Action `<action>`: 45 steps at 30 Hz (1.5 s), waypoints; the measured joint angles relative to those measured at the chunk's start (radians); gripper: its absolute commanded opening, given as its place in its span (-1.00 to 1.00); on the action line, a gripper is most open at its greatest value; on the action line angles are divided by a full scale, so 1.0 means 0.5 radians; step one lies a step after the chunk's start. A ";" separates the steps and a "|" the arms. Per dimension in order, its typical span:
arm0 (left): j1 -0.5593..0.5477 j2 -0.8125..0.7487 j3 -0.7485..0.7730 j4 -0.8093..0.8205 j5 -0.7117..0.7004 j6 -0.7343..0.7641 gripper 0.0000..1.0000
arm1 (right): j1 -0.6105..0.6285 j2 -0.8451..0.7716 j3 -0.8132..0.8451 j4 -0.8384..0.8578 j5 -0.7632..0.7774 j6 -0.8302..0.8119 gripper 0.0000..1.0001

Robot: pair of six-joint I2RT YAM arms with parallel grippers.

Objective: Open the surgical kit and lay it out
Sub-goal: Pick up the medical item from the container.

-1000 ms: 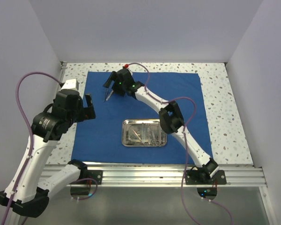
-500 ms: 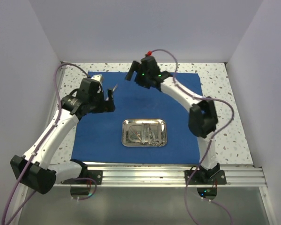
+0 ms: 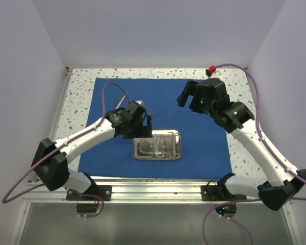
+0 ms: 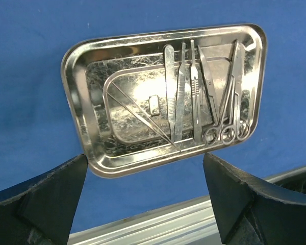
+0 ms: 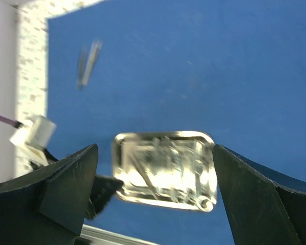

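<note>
One blue cloth (image 3: 194, 138), one steel tray (image 4: 76, 76), one tweezers (image 5: 89, 60) outside tray.

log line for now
cloth wrap flat | tray holds instruments | thin tool on cloth | left end effector open near tray | right end effector open

Table (image 3: 245, 148): carries the cloth, with a rail (image 3: 168, 186) along its near edge.
Cloth (image 3: 107, 153): spread flat on the table, just behind the rail.
Tray (image 4: 79, 97): on the cloth, mid-width, close to its near edge.
Instruments (image 4: 194, 97): in the tray, side by side.
Tweezers (image 5: 88, 62): alone on the cloth, far left, well behind the tray.
Left gripper (image 4: 144, 158): above the tray's far left corner.
Right gripper (image 5: 155, 148): above the cloth, behind and right of the tray.
</note>
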 measured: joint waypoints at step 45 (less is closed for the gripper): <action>-0.513 0.846 0.260 -0.226 -0.462 -1.234 -1.00 | 0.042 -0.684 -0.311 -0.668 -0.169 -0.420 0.97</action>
